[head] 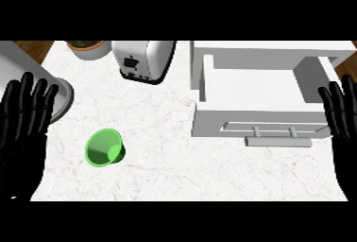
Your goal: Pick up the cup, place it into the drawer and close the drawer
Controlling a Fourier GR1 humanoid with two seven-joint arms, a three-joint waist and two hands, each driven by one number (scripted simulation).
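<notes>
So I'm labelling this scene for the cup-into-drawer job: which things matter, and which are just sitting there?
Job:
green cup, lying on its side
open drawer
left hand, open
right hand, open

Just there:
toaster
potted plant

A green cup [105, 147] lies on its side on the pale marbled surface [181, 175], mouth facing the viewer. The white drawer [259, 90] stands pulled open at upper right, its handle [277, 141] toward the front. A toaster [143, 60] and a pot [89, 48] sit at the back. The left hand [24, 113] and right hand [342, 111] rest open at the edges, fingers up.
</notes>
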